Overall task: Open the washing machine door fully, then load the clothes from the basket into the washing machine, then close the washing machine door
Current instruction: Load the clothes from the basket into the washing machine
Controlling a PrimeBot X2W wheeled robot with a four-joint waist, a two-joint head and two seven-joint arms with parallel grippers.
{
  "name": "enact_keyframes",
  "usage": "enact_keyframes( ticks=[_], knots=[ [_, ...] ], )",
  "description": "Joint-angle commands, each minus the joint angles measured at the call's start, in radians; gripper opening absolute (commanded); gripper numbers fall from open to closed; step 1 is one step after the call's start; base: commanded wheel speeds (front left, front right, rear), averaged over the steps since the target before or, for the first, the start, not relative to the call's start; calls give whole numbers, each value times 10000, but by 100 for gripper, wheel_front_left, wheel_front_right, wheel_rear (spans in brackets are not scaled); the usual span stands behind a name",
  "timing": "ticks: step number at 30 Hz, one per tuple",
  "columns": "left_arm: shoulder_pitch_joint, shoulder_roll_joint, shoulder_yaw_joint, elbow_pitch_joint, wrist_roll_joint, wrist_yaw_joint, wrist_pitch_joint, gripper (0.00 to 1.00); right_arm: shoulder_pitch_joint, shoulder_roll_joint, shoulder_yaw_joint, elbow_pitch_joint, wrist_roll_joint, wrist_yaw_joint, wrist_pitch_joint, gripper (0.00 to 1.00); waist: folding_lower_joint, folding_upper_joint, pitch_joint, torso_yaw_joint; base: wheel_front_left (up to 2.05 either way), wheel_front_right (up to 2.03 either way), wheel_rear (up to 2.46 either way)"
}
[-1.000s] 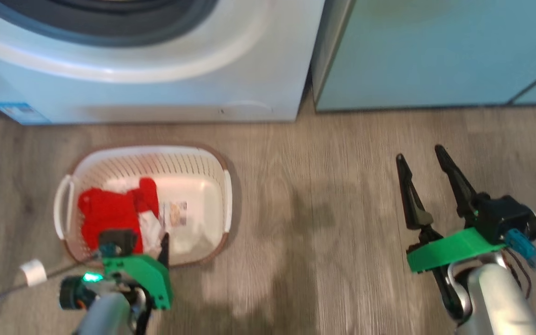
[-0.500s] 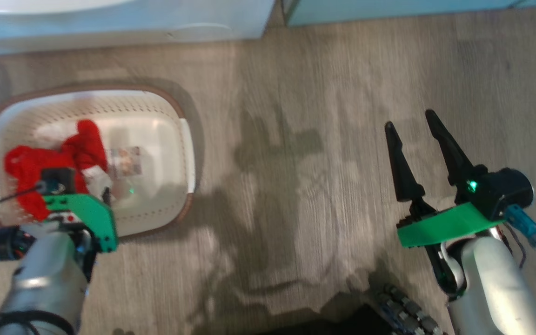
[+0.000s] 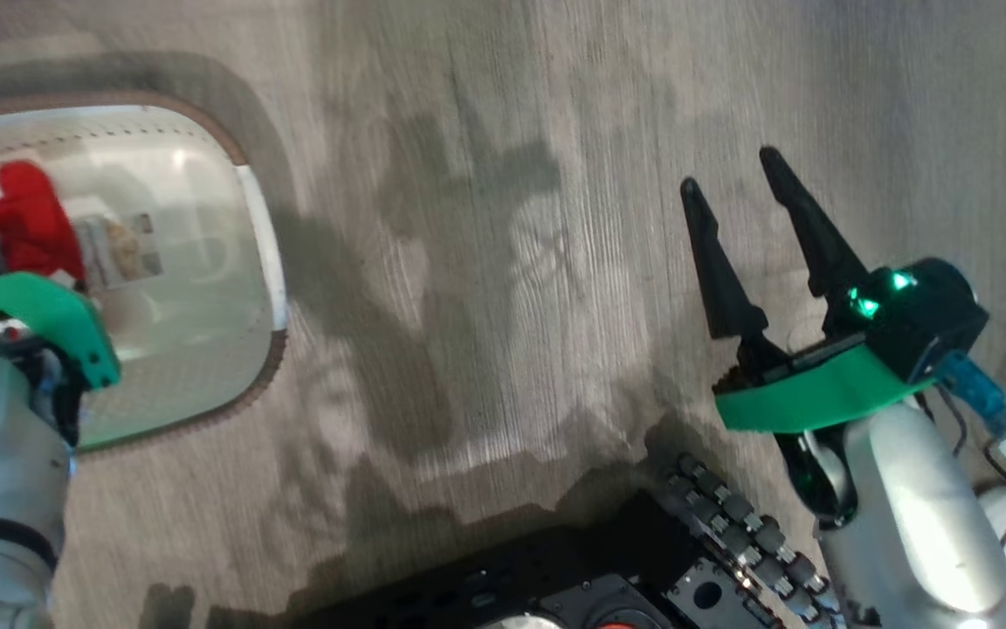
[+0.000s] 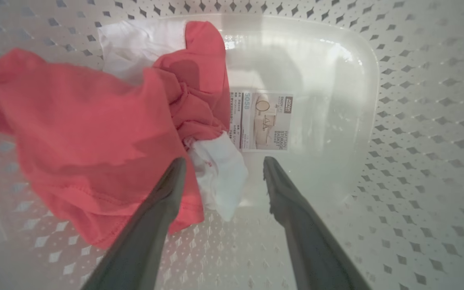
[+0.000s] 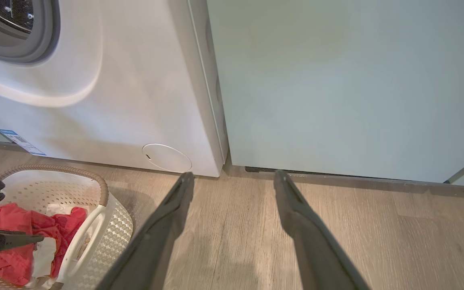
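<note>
Pale wood-grain flooring point(image 3: 503, 262) is running under everything. A flat, matte teal cabinet point(image 5: 336, 80) is standing against the smooth white washing machine point(image 5: 115, 100), whose grey gasket point(image 5: 50, 36) is curving round a dark opening at the upper left of the right wrist view. The basket point(image 5: 104, 189) is sitting on the floor just in front of the machine. It is thin white plastic with rounded corners, diamond perforations up the walls and a brown woven-looking rim. The clothes point(image 4: 87, 133) are lying inside it, bunched toward one end: soft, crumpled red jersey with a stitched hem, and limp white pieces tucked in.

The right gripper point(image 3: 728, 168) is hanging over bare floor, well apart from the basket, jaws spread wide and empty. The left gripper point(image 4: 224, 160) is reaching down into the basket, jaws also wide and gripping nothing. Its fingers are straddling a white piece at the bundle's edge, one over the red hem, the other over bare plastic near the paper label point(image 4: 262, 121).

Closing here is risking a pinch on the white scrap alone, leaving the red bulk behind. Going deeper, a hard fingertip could be scraping the glossy floor or catching a perforation. So light a basket may be sliding or lifting with the cloth.
</note>
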State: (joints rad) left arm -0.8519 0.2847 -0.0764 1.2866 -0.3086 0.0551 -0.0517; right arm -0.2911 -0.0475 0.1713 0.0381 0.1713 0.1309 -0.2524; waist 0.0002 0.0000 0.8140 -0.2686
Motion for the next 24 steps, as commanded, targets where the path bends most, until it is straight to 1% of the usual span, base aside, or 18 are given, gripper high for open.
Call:
enact_keyframes(
  ticks=[1, 4, 7, 10, 13, 19, 24],
  knots=[
    [193, 476, 199, 8, 6, 90, 10, 100, 154, -27, 206, -326, 76, -2, -94, 100, -2, 0, 276, -216, 0, 0, 0],
    [10, 741, 56, 20, 139, 281, 222, 100, 75, -27, 267, -385, 233, -2, -94, 100, -2, 0, 551, -328, 0, 0, 0],
    [-130, 1103, -482, 28, 703, 624, 404, 100, 24, -27, 365, -446, 339, -2, -94, 100, -2, 0, 821, -416, 0, 0, 0],
    [-361, 1251, -479, 33, 684, 860, 563, 100, -21, -27, 468, -515, 406, -2, -94, 100, -2, 0, 1113, -468, 0, 0, 0],
    [-593, 1389, -243, 35, 410, 898, 527, 100, -107, -27, 571, -579, 476, -2, -94, 100, -2, 0, 1424, -563, 0, 0, 0],
    [-1114, 1792, -289, 38, 376, 847, 610, 100, -259, -27, 599, -622, 515, -2, -94, 100, -2, 0, 2000, -659, 0, 0, 0],
    [-1259, 1995, -452, 40, 438, 773, 926, 100, -367, -27, 670, -617, 494, -2, -94, 100, -2, 0, 2200, -663, 0, 0, 0]
  ],
)
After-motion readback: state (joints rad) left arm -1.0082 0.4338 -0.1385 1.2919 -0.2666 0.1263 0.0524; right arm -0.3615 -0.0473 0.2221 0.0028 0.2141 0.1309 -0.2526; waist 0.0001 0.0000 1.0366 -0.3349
